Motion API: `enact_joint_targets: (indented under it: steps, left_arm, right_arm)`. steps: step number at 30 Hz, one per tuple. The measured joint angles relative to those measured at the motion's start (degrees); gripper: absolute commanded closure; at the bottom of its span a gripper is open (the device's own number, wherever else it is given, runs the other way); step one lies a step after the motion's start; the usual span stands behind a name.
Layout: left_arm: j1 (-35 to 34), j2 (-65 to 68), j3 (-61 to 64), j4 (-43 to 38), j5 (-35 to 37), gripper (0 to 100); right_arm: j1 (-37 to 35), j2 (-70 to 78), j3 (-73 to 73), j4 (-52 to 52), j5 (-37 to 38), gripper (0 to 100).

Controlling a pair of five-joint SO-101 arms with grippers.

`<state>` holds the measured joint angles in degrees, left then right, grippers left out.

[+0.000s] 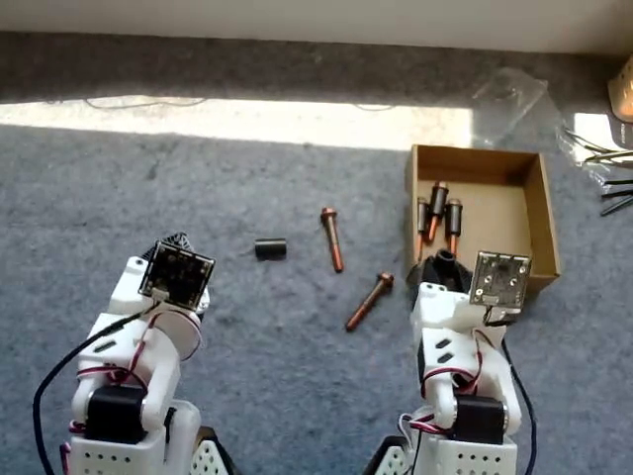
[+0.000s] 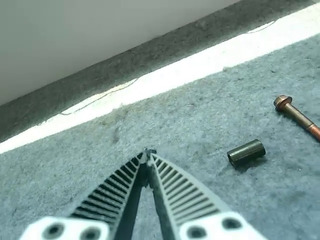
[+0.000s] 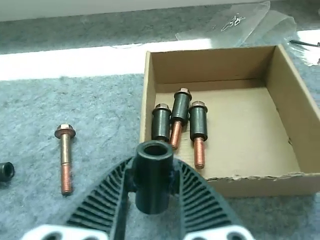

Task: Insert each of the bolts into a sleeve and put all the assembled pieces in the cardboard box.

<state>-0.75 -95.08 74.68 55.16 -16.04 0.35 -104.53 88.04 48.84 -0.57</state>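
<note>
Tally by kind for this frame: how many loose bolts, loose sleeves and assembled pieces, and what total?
Loose bolts: 2
Loose sleeves: 2, one on the carpet, one in the right gripper
Assembled pieces in the cardboard box: 3
Total: 7

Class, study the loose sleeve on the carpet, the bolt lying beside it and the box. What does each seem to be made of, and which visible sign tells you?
Loose sleeve: dull black, smooth tube; blackened metal or plastic, unclear.
Bolt: likely metal with a coppery finish; reddish sheen, threaded shank.
Box: brown cardboard, matt; ragged front edge.
</note>
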Motion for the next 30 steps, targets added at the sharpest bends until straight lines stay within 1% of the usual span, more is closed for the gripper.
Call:
enact_joint_targets:
  steps: [4,8,15,19,22,28,30]
  left_arm:
    - [4.0,14.0,-8.4,0.2,0.0,99]
    - [10.2,28.0,-17.8,0.7,0.9,99]
    - [19.3,52.7,-33.8,3.2,8.4,99]
    - [23.5,66.1,-42.6,4.0,13.4,99]
    - [24.6,75.2,-49.6,5.5,17.7,99]
    - [24.5,91.4,-63.5,8.4,28.0,99]
    - [24.6,96.4,-67.4,9.2,30.9,97]
  right_arm:
    - [0.1,0.0,0.0,-0.2,0.0,99.3]
    - [0.4,0.0,0.0,-0.2,0.0,99.3]
    - [0.4,0.0,0.0,-0.2,0.0,99.3]
    - [0.3,0.0,0.9,-0.2,0.0,99.3]
    - [0.3,0.0,1.5,-0.3,0.0,99.3]
    - [0.4,0.0,1.6,-0.4,0.0,99.3]
    - [0.3,0.0,1.6,-0.4,0.0,99.3]
